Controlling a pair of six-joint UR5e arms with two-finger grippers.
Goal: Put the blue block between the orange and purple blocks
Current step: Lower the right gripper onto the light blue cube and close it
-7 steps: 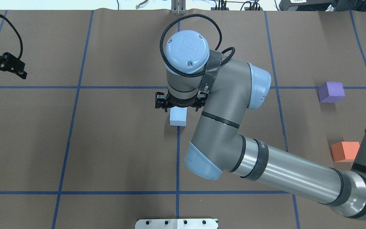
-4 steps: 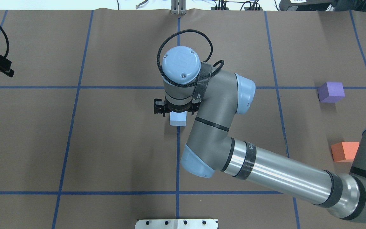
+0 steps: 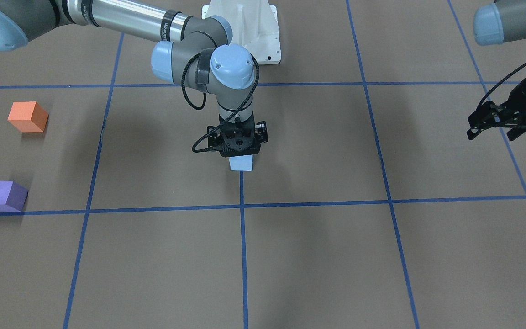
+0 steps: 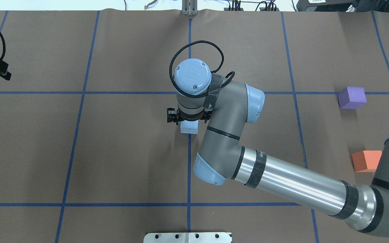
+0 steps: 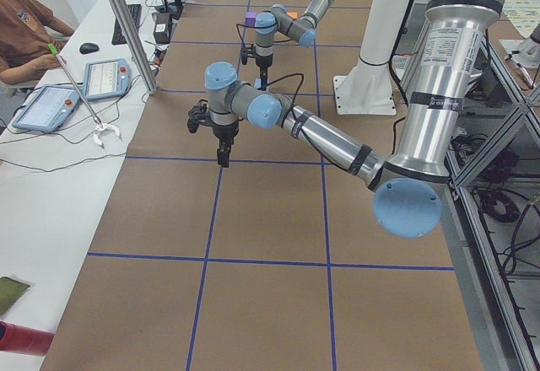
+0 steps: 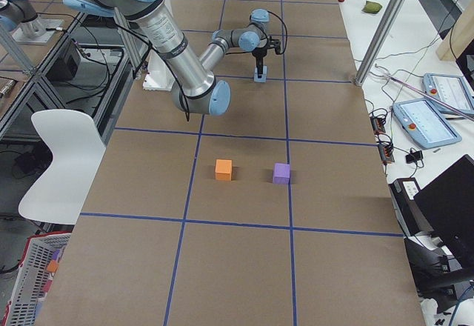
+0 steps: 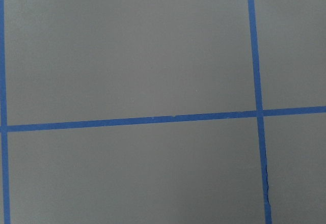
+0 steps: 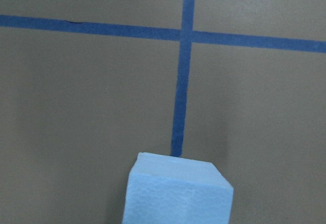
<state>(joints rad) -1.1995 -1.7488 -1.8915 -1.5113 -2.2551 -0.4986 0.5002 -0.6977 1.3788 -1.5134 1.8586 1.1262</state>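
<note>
Right arm [image 4: 282, 182] reaches from the robot's right side to the middle of the table [image 3: 381, 256], wrist turned straight down. Right gripper [image 3: 238, 146] sits directly over the blue block [image 3: 241, 163], its body hiding the block's top in both the overhead and front-facing views.

Right jaws: released, not clenched on the block. Right wrist view shows only the block's upper face and one side, low in the centre of the picture.

Blue block: at table centre, on the blue tape line [image 3: 243, 256] that runs toward the operators' side. In the front-facing view it looks to rest on the table; the jaws do not grip it.

Orange block [image 3: 27, 116] and purple block [image 3: 3, 195]: both at the robot's right end of the table, well apart from the blue block. Orange is nearer the robot, purple farther out, beside a tape line. Bare table lies between the two.

Left gripper [image 3: 496, 128]: hangs above the table at the robot's left end, well apart from all three blocks and holding nothing. Left jaws: released, not clenched. Left wrist view shows only brown table and crossing tape lines
</note>
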